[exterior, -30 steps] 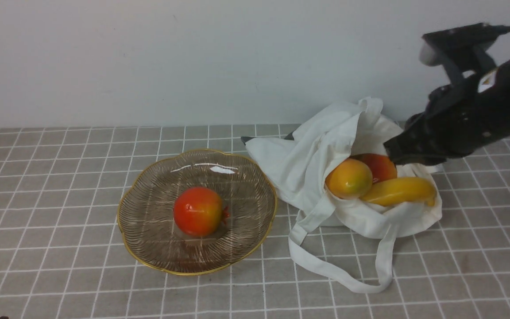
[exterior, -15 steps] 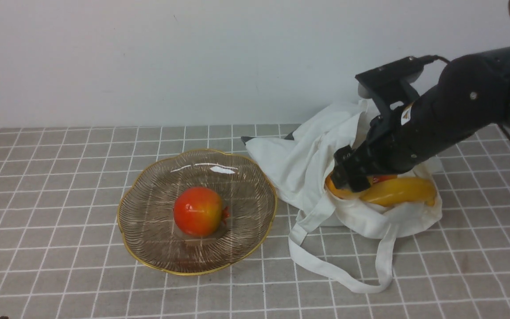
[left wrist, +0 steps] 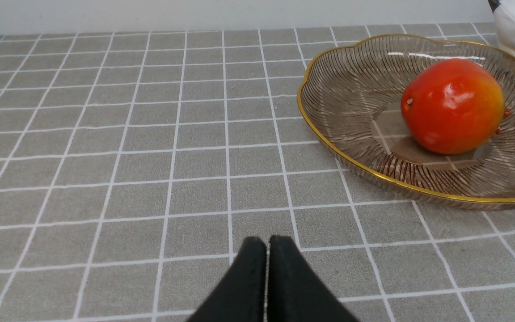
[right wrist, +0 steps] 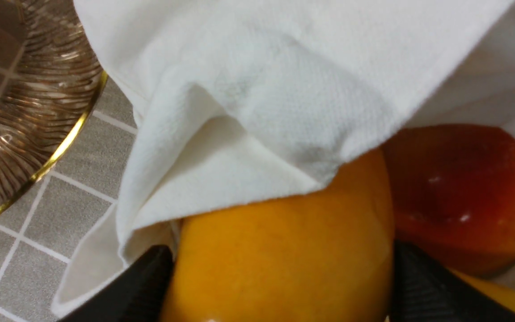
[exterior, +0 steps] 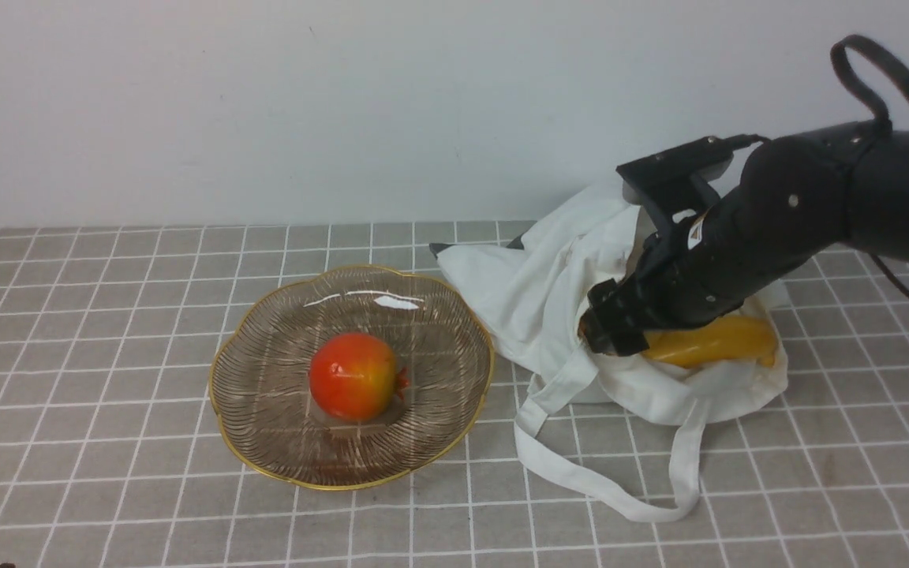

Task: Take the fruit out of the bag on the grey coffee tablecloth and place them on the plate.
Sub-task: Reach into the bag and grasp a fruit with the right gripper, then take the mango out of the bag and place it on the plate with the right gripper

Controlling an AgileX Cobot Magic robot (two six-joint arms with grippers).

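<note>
The white bag [exterior: 533, 292] lies open on the grey coffee tablecloth [exterior: 107, 315], to the right of the plate [exterior: 222, 355]. My right gripper [exterior: 612, 331] reaches into the bag's mouth. In the right wrist view it [right wrist: 280, 268] is open around the orange-yellow mango [right wrist: 284, 250], one finger against each side. A red-orange fruit [right wrist: 463, 192] lies behind the mango, and the banana [exterior: 715, 339] lies under my arm. Another red-orange fruit [exterior: 352, 375] sits in the plate. My left gripper [left wrist: 266, 243] is shut and empty, low over the cloth to the left of the plate [left wrist: 329, 143].
The bag's long straps [exterior: 581, 481] trail over the cloth in front of it. A fold of bag cloth [right wrist: 262, 112] hangs over the mango. A white wall [exterior: 344, 102] stands behind the table.
My right arm has swung left and down from above the bag's right side into its mouth. It now covers the mango and the red fruit in the front view. The fruit on the plate has not moved.
</note>
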